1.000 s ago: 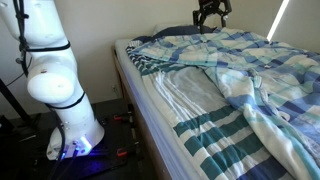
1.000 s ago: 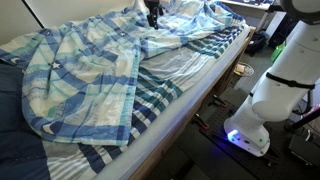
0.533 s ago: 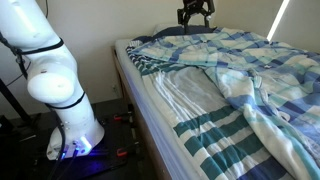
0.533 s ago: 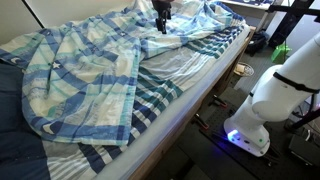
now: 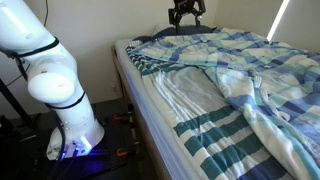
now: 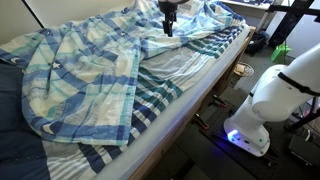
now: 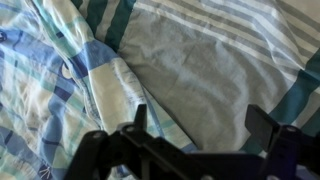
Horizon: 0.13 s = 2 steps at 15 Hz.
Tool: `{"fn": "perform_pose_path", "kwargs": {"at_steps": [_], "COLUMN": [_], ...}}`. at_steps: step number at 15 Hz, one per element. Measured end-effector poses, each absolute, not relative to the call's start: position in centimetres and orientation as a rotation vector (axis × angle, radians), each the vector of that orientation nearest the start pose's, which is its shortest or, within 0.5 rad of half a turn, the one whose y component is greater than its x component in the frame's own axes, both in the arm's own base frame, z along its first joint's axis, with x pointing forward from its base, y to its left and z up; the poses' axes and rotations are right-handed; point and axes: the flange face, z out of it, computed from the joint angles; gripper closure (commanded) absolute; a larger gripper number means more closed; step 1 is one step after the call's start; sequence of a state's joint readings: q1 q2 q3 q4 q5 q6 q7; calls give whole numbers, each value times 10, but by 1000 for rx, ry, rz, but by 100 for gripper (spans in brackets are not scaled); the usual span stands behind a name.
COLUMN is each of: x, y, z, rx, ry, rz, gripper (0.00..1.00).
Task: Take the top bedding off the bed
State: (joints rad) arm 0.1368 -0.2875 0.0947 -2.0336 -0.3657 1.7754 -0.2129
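End effector (image 5: 185, 13) shifted sideways, jaws apart and empty, blue-plaid top bedding (image 5: 250, 55) rumpled, striped sheet (image 5: 190, 95) exposed

Plaid quilt (image 7: 50, 90), striped sheet (image 7: 210, 70), hand (image 7: 198, 122) seemingly open

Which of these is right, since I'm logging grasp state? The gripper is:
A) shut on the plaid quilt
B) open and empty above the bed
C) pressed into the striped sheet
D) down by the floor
B: in the wrist view the gripper is spread wide with nothing in it, above the blue, white and yellow plaid quilt and the teal-striped white sheet. An exterior view shows it in the air over the bed.
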Motion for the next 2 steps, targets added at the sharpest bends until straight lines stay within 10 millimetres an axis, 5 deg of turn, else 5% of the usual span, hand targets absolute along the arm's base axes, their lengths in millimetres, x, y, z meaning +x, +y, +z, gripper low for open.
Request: {"fn": "perform_pose_path", "kwargs": {"at_steps": [2], "x": [466], "y": [83], "z": [575], "rx": [-3413], "ry": [-892], "rz": [-56], "gripper": [0]}}
